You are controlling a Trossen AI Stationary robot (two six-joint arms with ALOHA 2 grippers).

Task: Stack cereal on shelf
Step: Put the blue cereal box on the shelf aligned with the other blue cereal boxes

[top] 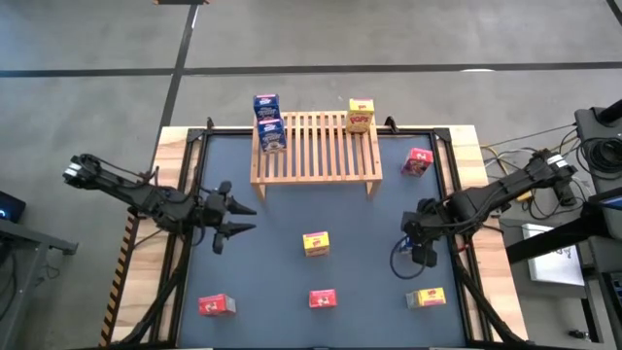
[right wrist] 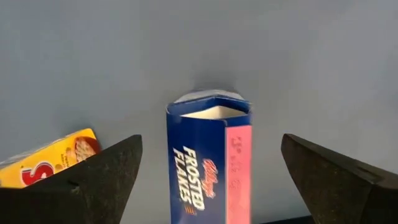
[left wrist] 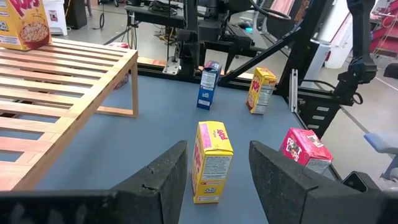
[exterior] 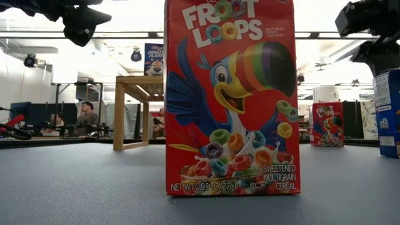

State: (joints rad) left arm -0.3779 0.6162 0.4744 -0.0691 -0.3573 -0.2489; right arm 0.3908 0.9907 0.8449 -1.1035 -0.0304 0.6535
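**Q:** So where's your right end effector point(top: 420, 255) at, and why is it hanging like that?

**A:** You've got it pointing straight down over the blue Frosted Flakes box point(right wrist: 209, 163) on the right side of the surface point(top: 369, 282). Fingers are spread wide, one on each side of the box and not touching it, so nothing's grasped yet. My guess is you're lined up to clamp the narrow sides, which makes sense for a top-down pick.

**Q:** And the left one?

**A:** Your left end effector point(top: 236, 220) sits on the left, partly open and empty, aimed at the yellow box point(left wrist: 211, 160) standing mid-surface. Looks like it's just waiting.

**Q:** How's the shelf doing?

**A:** The shelf point(top: 316, 156) is at the far side. Blue boxes point(top: 268, 121) are at its far-left corner, a yellow Pops box point(top: 361, 115) at the far-right corner. Probably the corners get filled first so there's room left in the middle. A red box point(top: 417, 161) stands just right of the shelf, two red ones point(top: 218, 305) and another yellow point(top: 426, 297) near the front edge. Plenty left to do, I'd say.
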